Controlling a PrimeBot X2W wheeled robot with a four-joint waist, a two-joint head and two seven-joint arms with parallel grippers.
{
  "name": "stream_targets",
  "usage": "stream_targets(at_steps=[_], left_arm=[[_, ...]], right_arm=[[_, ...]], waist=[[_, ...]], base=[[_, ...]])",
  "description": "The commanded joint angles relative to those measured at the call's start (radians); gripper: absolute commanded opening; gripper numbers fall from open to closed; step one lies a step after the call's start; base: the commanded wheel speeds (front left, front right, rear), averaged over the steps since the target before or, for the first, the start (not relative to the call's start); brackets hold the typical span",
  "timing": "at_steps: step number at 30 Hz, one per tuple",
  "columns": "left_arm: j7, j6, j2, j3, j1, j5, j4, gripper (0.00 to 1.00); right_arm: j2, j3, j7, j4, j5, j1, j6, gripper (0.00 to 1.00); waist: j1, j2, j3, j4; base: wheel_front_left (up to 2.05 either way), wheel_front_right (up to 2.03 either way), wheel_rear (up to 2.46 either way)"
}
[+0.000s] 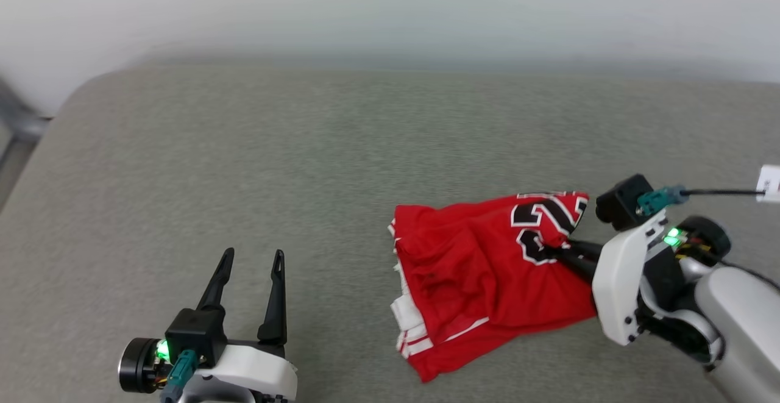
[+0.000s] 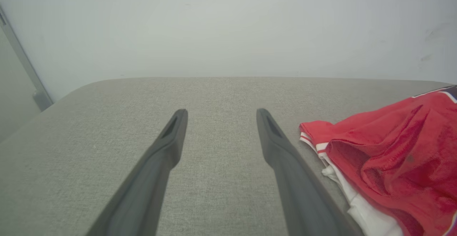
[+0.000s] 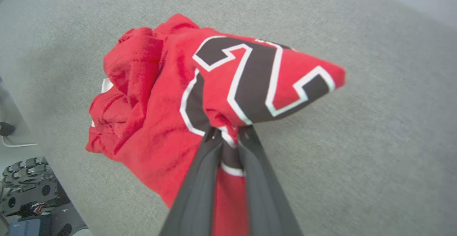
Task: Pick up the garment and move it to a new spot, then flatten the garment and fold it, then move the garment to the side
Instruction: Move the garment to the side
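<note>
The garment (image 1: 475, 275) is a crumpled red jersey with white striped trim and a black white-edged number, lying on the grey table right of centre. My right gripper (image 1: 557, 249) comes in from the right and is shut on a pinch of the garment (image 3: 171, 96) at the number; in the right wrist view the right gripper (image 3: 228, 130) bunches cloth between its tips. My left gripper (image 1: 253, 256) stands open at the lower left, well apart from the cloth. In the left wrist view the left gripper (image 2: 221, 113) holds nothing, with the garment (image 2: 392, 154) to its right.
The grey fabric-covered table (image 1: 244, 159) has a rounded far-left corner and a pale wall behind it. A black cable with a white tag (image 1: 769, 183) runs off my right wrist. Dark equipment (image 3: 28, 193) sits on the floor beyond the table's edge.
</note>
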Motion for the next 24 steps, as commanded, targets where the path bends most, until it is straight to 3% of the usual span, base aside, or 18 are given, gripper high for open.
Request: stream_targets(at_steps=[1,6,13,24], left_arm=[[-0.002,0.001,-0.001,0.000,0.008,0.006,-0.006,1.00],[-0.002,0.005,-0.001,0.018,-0.011,0.009,-0.028,1.00],[-0.002,-0.009,0.011,0.043,-0.060,0.025,-0.056,1.00],[-0.002,-0.029,0.038,0.052,-0.175,0.053,-0.123,1.00]], right_arm=[[-0.017,0.001,-0.002,-0.013,-0.009,-0.018,-0.001,0.00],[-0.092,0.016,0.025,-0.080,-0.022,-0.060,-0.001,0.00],[-0.183,-0.027,0.051,-0.081,-0.039,-0.113,-0.001,0.00],[-0.333,-0.132,0.012,0.121,-0.171,-0.232,-0.001,0.00]], waist=[[0.0000,0.0000,-0.001,-0.055],[0.0000,0.0000,0.034,-0.152],[0.0000,0.0000,0.127,-0.244],[0.0000,0.0000,0.344,-0.265]], base=[[0.00,0.00,0.00],[0.00,0.00,0.00],[0.00,0.00,0.00],[0.00,0.00,0.00]])
